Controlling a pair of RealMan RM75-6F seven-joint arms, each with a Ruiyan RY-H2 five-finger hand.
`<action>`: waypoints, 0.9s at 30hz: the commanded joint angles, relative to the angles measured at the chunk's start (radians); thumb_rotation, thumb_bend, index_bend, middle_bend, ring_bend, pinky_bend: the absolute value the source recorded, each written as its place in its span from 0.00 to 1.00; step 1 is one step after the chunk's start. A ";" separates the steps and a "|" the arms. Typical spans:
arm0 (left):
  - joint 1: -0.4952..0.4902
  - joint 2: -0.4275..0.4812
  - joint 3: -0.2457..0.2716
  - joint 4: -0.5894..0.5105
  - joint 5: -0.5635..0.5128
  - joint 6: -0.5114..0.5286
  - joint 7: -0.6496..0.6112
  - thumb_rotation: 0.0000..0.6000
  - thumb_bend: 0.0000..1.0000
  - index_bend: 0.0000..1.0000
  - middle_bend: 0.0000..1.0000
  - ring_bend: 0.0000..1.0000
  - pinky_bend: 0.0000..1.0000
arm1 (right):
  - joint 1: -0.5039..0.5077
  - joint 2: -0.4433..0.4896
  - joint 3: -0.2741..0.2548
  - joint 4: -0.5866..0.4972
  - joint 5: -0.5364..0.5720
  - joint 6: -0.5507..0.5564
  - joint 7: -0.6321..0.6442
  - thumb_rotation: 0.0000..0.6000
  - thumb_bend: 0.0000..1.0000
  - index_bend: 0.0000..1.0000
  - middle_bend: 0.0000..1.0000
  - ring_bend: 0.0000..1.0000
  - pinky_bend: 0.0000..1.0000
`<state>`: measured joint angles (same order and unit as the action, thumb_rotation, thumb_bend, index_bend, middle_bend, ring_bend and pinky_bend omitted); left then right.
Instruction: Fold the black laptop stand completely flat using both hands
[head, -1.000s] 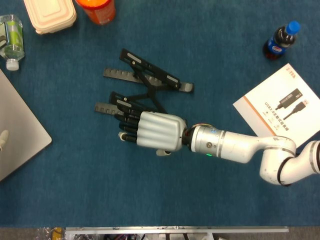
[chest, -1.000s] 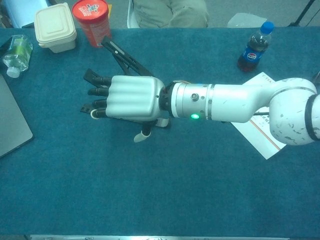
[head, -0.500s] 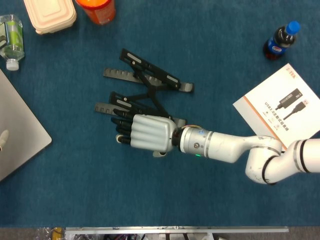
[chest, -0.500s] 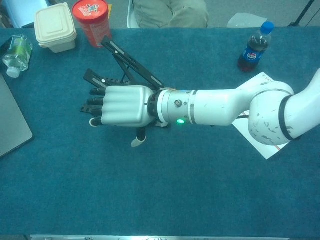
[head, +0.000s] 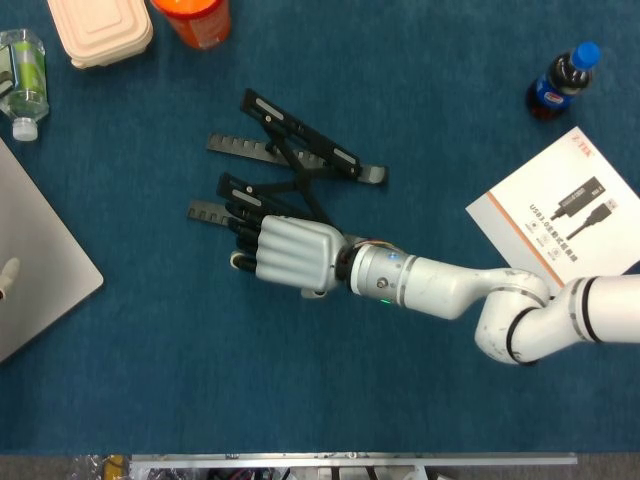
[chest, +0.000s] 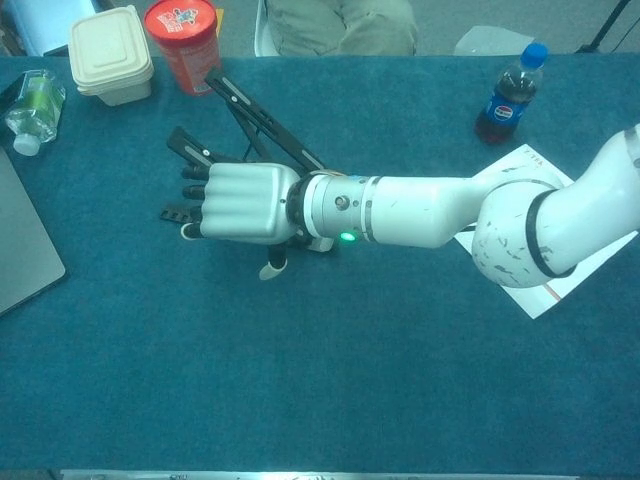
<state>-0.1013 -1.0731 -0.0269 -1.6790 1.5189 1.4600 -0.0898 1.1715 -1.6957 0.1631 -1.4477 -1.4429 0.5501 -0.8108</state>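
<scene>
Black stand (head: 290, 165), still unfolded, lies on the blue cloth (head: 200, 380) directly under and beyond the right hand (head: 290, 252). Its slotted bars and hinged struts fan out from the fingertips toward the far side of the table; in the chest view one strut (chest: 262, 115) rises at a tilt behind the knuckles.

Right hand: palm down, back of the hand toward the head camera, dark fingers (head: 243, 225) laid over the near bars of the stand. The fingers lie close together and bent downward onto the bars; whether they grip a bar or only press on it cannot be told, since the palm hides the contact. The thumb (chest: 274, 268) points down toward the cloth at the near side of the palm.

Left hand: only a pale fingertip shows, at the left edge of the head view, over the laptop.

Beyond the fingertips, well apart: a cream box (head: 100, 30), a red tub (head: 192, 18) and a small clear bottle (head: 24, 82). Past the fingertips at the table edge, a grey laptop (head: 35, 260). Behind the wrist, near the forearm: a white leaflet (head: 565, 210) and, farther, a cola bottle (head: 560, 82).
</scene>
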 joint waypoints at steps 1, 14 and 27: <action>-0.014 -0.007 -0.003 0.022 0.000 -0.022 -0.037 1.00 0.27 0.06 0.15 0.05 0.07 | -0.012 0.029 -0.013 -0.045 0.045 0.029 -0.064 0.58 0.15 0.20 0.30 0.16 0.02; -0.058 -0.028 -0.003 0.071 0.039 -0.057 -0.093 1.00 0.27 0.06 0.16 0.05 0.07 | -0.094 0.166 -0.093 -0.319 0.210 0.250 -0.364 0.58 0.14 0.21 0.31 0.19 0.02; -0.095 -0.041 0.013 0.096 0.072 -0.092 -0.115 1.00 0.27 0.06 0.16 0.05 0.07 | -0.223 0.280 -0.229 -0.534 0.178 0.466 -0.479 0.58 0.13 0.21 0.31 0.19 0.02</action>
<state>-0.1964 -1.1144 -0.0146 -1.5834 1.5905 1.3681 -0.2045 0.9636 -1.4266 -0.0503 -1.9665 -1.2505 1.0017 -1.2796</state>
